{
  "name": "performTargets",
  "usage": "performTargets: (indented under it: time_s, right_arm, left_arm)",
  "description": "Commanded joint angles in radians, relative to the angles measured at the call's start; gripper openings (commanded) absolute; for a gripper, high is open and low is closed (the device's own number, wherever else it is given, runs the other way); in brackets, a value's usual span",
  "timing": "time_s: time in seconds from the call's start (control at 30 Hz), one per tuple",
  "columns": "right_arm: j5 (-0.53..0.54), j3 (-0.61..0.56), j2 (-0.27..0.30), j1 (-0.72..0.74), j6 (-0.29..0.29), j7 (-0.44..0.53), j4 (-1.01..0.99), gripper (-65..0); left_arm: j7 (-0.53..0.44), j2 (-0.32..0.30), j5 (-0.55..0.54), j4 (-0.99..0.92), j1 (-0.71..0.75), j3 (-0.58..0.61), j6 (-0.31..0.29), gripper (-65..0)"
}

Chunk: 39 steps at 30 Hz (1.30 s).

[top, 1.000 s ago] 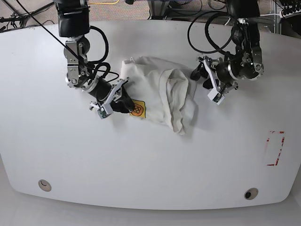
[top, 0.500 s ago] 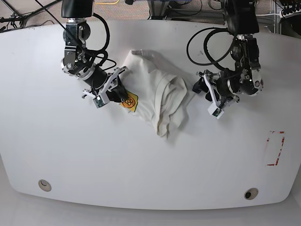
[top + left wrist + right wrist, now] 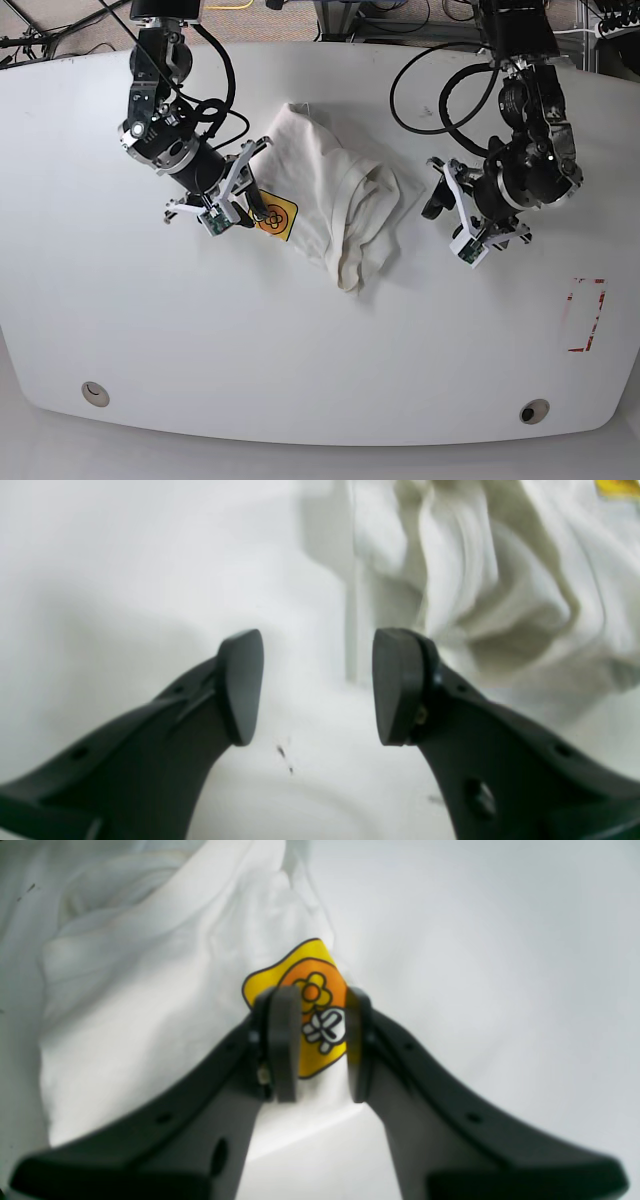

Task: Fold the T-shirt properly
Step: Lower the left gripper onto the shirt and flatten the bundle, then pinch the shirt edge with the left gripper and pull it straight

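The white T-shirt (image 3: 335,195) lies bunched and wrinkled in the middle of the table (image 3: 320,340). Its yellow-orange cartoon graphic (image 3: 276,215) shows at the left edge of the heap. My right gripper (image 3: 252,208) is part shut above that printed edge. In the right wrist view the graphic (image 3: 312,985) lies beyond the fingers of the gripper (image 3: 320,1042), with white T-shirt cloth (image 3: 130,990) trailing to the left. My left gripper (image 3: 437,198) stands open just right of the T-shirt. In the left wrist view the gripper (image 3: 317,685) has nothing between its fingers, and the T-shirt folds (image 3: 480,580) lie beyond it.
A red-outlined rectangle (image 3: 586,315) is marked on the table at the right. Two round holes (image 3: 95,392) (image 3: 533,411) sit near the front edge. Cables loop from both arms at the back.
My right gripper has risen and turned a little. My left arm has shifted toward the front, still open and off the cloth.
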Motion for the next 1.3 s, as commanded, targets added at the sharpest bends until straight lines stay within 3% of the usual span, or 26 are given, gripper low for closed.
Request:
performTargets:
  time_s: [0.0,0.17,0.33,0.6,0.93,1.13,1.27]
  right_arm:
    - [0.008,0.001,0.003,0.012,0.0,0.019,0.012,-49.8]
    - [0.007,-0.001,0.008,0.035,0.0,0.042,-0.065,-49.8]
    - [0.007,-0.003,0.011,0.062,0.0,0.131,-0.189,-49.8]
    - [0.007,-0.007,0.043,0.08,0.0,0.23,-0.33,-49.9]
    - [0.014,-0.007,0.034,-0.006,0.0,0.23,-0.282,-50.3]
    - [0.005,-0.006,-0.023,-0.069,0.0,0.23,-0.235,-50.3]
    - [0.005,-0.007,-0.031,-0.103,0.0,0.23,-0.218,-50.4]
  left_arm:
    - [-0.009,0.013,-0.047,0.038,0.037,0.0,-0.002,-32.5]
    - [-0.012,0.023,-0.111,0.037,0.11,0.0,-0.002,-32.5]
    - [-0.026,0.062,-0.122,0.018,0.175,0.002,-0.002,-32.5]
    - [-0.126,0.08,-0.122,-0.143,0.195,0.005,-0.002,-32.5]
    - [-0.19,0.082,-0.125,-0.419,0.02,0.023,-0.002,-32.5]
    - [-0.227,0.082,-0.123,-0.554,-0.089,0.023,-0.002,-32.5]
    - [-0.228,0.08,-0.123,-0.621,-0.16,0.023,-0.002,-32.5]
